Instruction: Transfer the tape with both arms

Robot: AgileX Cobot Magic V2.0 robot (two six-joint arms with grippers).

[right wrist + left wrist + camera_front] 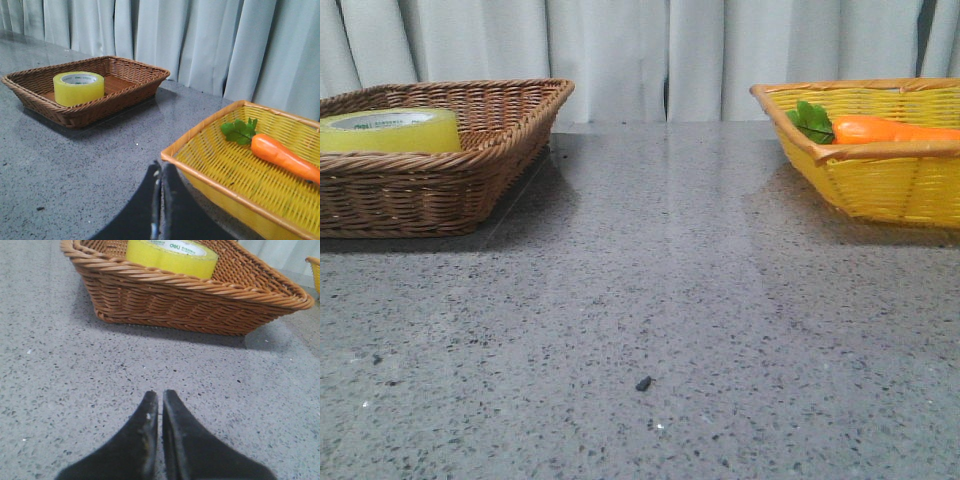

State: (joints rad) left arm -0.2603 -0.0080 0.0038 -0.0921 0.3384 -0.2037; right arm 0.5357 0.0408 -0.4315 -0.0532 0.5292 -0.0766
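Light is soft, even and fairly bright, seemingly from above. The polished table (650,300) carries a pale sheen at its far edge, below the curtain (620,50). Soft shadows lie under the brown basket (440,180) and the yellow basket (880,180). All three views are slightly grainy; the nearest fingers (145,445) look soft.

You can read only one mark, the green brand name "deli" printed on the white core of the tape (172,256); the smaller green lettering beside it, and on the core in the other views, is too small to read.
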